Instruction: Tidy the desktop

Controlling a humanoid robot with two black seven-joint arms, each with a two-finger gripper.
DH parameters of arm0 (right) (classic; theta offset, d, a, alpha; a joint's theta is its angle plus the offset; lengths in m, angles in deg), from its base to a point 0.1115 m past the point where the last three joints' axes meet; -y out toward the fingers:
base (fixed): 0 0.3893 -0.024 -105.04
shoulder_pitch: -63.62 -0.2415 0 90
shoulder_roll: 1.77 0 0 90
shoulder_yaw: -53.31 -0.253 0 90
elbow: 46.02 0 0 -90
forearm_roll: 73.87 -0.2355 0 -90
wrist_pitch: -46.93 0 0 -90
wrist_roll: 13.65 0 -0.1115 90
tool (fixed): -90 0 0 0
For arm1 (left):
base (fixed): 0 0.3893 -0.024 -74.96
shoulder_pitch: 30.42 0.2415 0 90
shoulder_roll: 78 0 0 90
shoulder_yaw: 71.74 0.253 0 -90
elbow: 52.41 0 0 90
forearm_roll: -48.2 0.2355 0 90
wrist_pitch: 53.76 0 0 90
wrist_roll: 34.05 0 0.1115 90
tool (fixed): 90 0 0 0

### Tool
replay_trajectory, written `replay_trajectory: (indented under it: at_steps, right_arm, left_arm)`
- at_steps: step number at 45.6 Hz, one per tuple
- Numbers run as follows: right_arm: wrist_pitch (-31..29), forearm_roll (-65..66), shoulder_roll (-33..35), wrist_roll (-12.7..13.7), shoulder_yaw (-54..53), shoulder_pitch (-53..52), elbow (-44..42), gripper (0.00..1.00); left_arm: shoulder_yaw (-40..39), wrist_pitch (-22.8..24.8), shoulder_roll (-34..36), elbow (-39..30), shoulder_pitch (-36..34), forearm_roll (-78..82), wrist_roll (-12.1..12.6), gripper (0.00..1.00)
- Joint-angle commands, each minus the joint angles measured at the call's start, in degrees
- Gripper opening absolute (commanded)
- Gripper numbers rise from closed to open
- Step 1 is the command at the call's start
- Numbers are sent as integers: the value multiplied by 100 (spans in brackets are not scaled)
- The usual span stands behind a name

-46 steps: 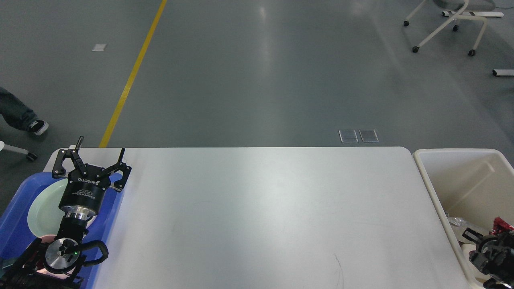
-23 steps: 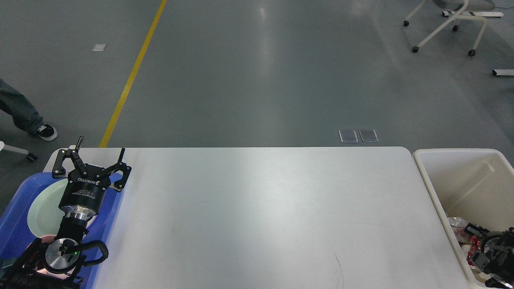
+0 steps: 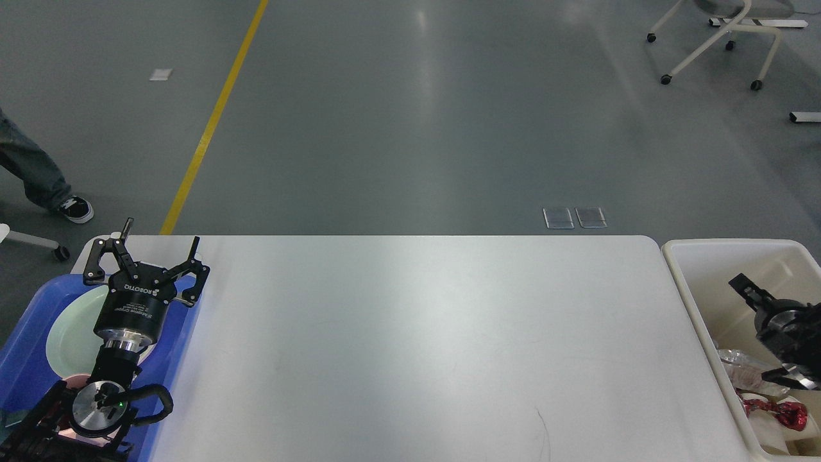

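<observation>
Grey shop floor with a yellow line [image 3: 211,122] runs beyond the counter, and a wheeled chair frame [image 3: 712,38] stands at far right. The desktop [image 3: 423,346], my counter, fills the middle of the view between the two containers, and I see nothing loose lying on it, only a faint dark scratch near its front edge.

My judgement is that the clearing is close to done and the step in hand is getting my right arm out of the bin. To do that well I should lift straight up until I am above the rim before swinging back, so I do not snag the wall or drag wrappers out.

My left gripper [image 3: 151,256] hangs over the far corner of the blue tray [image 3: 25,346], its jaws spread wide and holding nothing. My right gripper [image 3: 747,292] is inside the cream bin [image 3: 699,308]; it shows dark and partly cut off, so I cannot tell how its jaws stand.

The tray holds a pale green plate [image 3: 67,333]. The bin holds crumpled clear plastic [image 3: 737,362] and a red foil wrapper [image 3: 779,410] at its near end.
</observation>
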Motion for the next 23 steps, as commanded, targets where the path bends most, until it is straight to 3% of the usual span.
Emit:
replay_trajectory:
  at_steps: [1,7,15,23]
  right_arm:
    - [25,110,25,-21,-2094,-173,-16,100]
    - [-2,137,-10,-21,-3756,-410,203,100]
    - [-37,172,96,-38,-6076,-331,1574,100]
    - [-300,408,78,-64,-8440,625,2698,100]
  left_arm:
    - [0,0,0,0,0,0,-4,96]
    - [0,0,0,0,0,0,5,96]
    - [0,0,0,0,0,0,5,96]
    - [0,0,0,0,0,0,-4,96]
